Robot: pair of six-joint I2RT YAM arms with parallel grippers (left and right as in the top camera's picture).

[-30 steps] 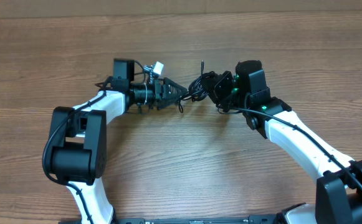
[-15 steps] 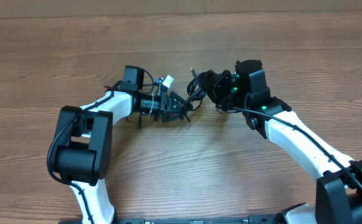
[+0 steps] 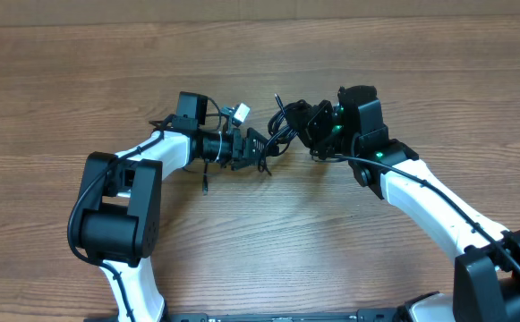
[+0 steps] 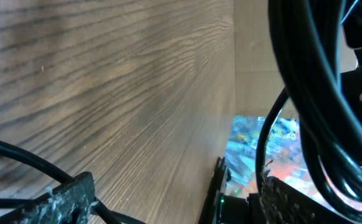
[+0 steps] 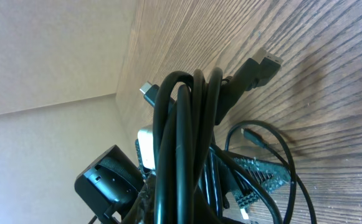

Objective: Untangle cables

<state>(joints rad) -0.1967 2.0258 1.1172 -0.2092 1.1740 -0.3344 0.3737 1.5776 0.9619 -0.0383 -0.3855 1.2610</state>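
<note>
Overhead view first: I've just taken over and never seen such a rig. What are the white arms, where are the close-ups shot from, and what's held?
It looks down on a wooden table with two white robot arms, each ending in a two-finger gripper. The close-ups come from a camera on each wrist, looking out along that arm. Between the arms is a tangle of thin black cables. The right gripper seems clamped on the bunch; its wrist view shows the loops and a plug tip. The left gripper looks open, with cables crossing between its fingers.
</note>
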